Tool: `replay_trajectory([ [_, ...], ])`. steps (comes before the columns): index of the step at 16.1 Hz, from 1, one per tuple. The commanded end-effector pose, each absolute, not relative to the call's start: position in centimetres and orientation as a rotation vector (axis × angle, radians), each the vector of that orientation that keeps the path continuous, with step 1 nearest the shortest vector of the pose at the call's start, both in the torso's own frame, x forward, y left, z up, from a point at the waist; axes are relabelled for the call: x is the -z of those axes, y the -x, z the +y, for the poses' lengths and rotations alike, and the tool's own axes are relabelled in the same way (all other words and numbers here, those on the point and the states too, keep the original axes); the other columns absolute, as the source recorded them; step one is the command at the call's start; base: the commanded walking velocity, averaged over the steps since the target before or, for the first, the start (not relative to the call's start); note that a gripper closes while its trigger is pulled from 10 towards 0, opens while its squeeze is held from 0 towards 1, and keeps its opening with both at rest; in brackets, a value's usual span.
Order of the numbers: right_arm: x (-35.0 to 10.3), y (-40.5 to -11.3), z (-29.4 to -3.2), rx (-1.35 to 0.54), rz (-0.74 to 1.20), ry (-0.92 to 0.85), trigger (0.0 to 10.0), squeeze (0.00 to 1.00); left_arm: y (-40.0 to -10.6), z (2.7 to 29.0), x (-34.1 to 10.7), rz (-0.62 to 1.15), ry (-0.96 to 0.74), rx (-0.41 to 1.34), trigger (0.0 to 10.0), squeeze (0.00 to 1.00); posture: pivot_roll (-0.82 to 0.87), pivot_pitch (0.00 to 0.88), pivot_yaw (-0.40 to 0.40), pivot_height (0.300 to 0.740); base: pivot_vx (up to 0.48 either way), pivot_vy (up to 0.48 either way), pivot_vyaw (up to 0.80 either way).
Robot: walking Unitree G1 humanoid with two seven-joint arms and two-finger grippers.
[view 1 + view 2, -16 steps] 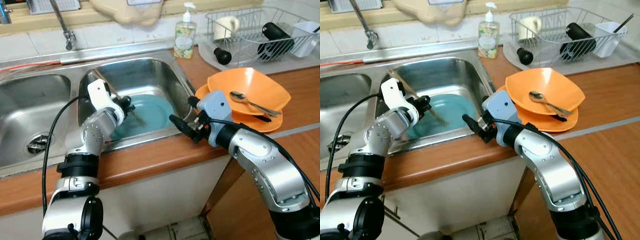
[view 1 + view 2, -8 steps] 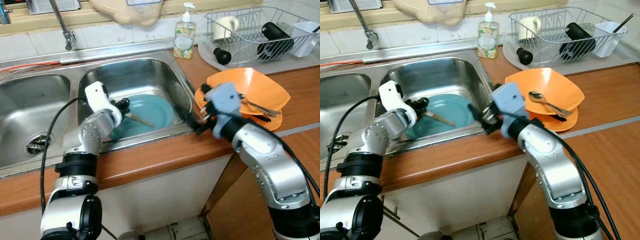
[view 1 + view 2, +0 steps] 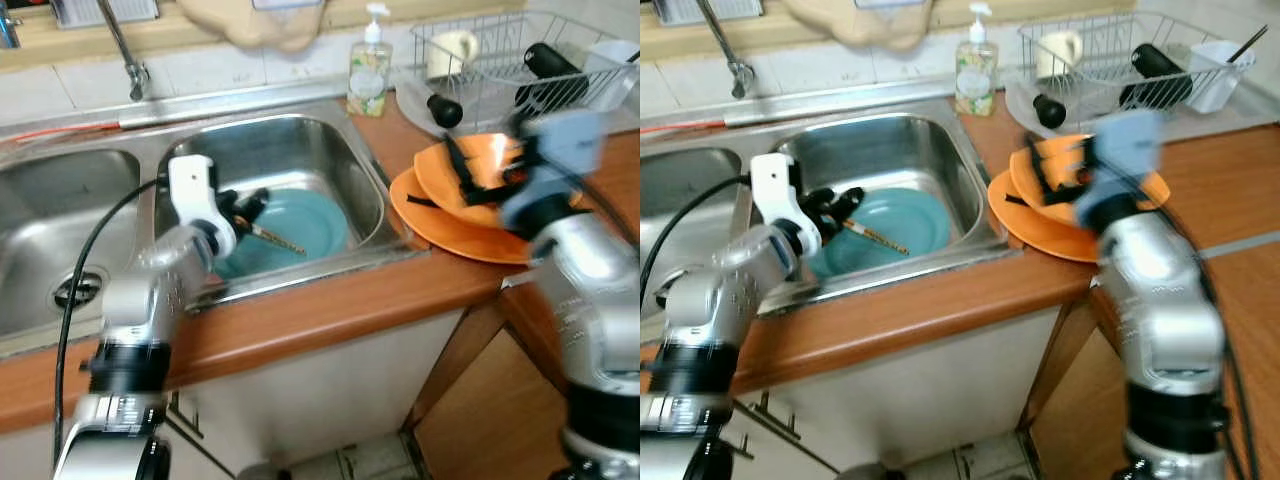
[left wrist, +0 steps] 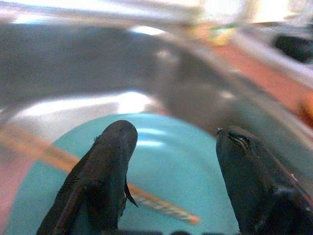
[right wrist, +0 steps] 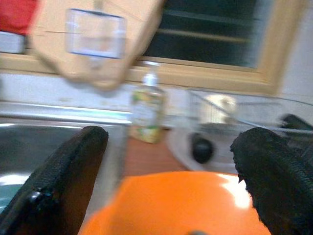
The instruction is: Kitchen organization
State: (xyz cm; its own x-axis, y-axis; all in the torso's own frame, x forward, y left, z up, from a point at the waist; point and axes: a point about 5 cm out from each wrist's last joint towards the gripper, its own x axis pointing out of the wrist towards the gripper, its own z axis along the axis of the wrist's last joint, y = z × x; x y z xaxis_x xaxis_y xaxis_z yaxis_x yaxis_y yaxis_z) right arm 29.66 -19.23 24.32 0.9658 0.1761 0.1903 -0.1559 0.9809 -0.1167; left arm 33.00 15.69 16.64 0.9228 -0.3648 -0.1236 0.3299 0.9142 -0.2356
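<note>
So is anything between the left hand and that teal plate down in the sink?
Yes, one thing is. The left hand hangs open right over the teal plate in the sink. A thin stick-like utensil lies across the plate below the fingers.

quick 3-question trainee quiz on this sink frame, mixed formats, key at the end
1. True or false: the teal plate lies inside the sink basin.
2. What is the right gripper above? A) soap bottle B) orange bowl C) faucet
3. Fill in: the left gripper has its fingers ____ over the teal plate.

Key: 1 true. 2 B, the orange bowl. 3 open.
</note>
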Motion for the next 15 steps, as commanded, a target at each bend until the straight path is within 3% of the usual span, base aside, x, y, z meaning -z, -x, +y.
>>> replay_trajectory([
  [1, -24.6, -29.6, -20.2, -0.140, -0.200, 0.094, 10.0, 0.36, -32.2, 15.0, -17.5, 0.105, 0.190, 0.448, 10.0, 0.00, -0.03, 0.000, 0.087, 0.740, 0.000, 0.000, 0.00],
  [3, -24.3, -29.0, -21.6, -0.115, -0.190, 0.080, 10.0, 0.33, -30.6, 14.4, -17.7, 0.058, 0.184, 0.515, 10.0, 0.00, -0.03, 0.000, 0.086, 0.740, 0.000, 0.000, 0.00],
  [5, -23.7, -28.5, -24.0, -0.027, -0.157, 0.047, 10.0, 0.00, -29.0, 14.0, -17.3, 0.048, 0.135, 0.580, 10.0, 0.00, -0.04, 0.000, 0.082, 0.740, 0.000, 0.000, 0.00],
  [9, -22.6, -28.8, -29.2, 0.314, -0.087, 0.071, 10.0, 0.00, -27.3, 12.9, -17.2, 0.026, 0.143, 0.679, 10.0, 0.00, -0.04, 0.000, 0.076, 0.740, 0.000, 0.000, 0.00],
  [15, -19.2, -30.2, -32.6, 0.365, 0.144, 0.243, 10.0, 0.00, -26.5, 12.1, -17.1, 0.034, 0.100, 0.799, 10.0, 0.00, -0.04, 0.000, 0.072, 0.740, 0.000, 0.000, 0.00],
])
